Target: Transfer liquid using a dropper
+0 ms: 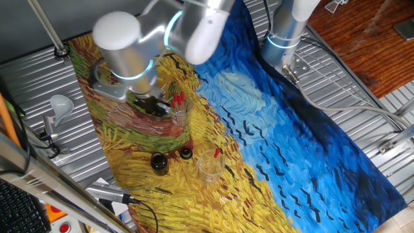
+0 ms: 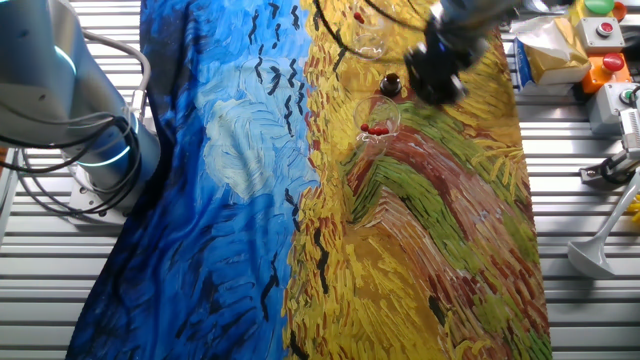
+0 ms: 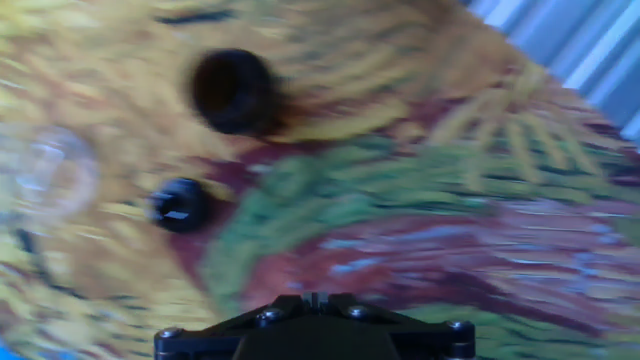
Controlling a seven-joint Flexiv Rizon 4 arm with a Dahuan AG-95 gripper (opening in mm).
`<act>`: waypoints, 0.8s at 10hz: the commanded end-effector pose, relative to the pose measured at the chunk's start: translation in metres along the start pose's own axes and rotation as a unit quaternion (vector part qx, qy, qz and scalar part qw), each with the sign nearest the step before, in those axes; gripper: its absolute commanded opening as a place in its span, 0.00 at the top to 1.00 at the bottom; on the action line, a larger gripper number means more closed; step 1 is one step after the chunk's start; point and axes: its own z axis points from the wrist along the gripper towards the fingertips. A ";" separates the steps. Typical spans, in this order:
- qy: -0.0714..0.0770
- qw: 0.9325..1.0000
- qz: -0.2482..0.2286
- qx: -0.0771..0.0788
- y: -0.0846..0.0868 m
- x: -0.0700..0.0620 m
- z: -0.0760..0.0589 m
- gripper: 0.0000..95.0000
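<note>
Painted cloth (image 1: 304,136) covers our worktop. We see red-bulbed droppers (image 1: 176,98) standing in a clear glass (image 1: 179,111) just beside the gripper (image 1: 150,103); its jaws are closed. Another dropper (image 1: 217,153) leans in a second glass (image 1: 211,166), near a dark bottle (image 1: 158,162) and cap (image 1: 185,153).

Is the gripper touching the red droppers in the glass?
Cannot tell. In one fixed view the gripper sits right beside the droppers in the glass, with no plain gap or contact. The hand view is blurred and shows no dropper.
</note>
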 end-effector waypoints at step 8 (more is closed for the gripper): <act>0.002 0.998 0.051 -0.033 -0.017 0.010 0.002 1.00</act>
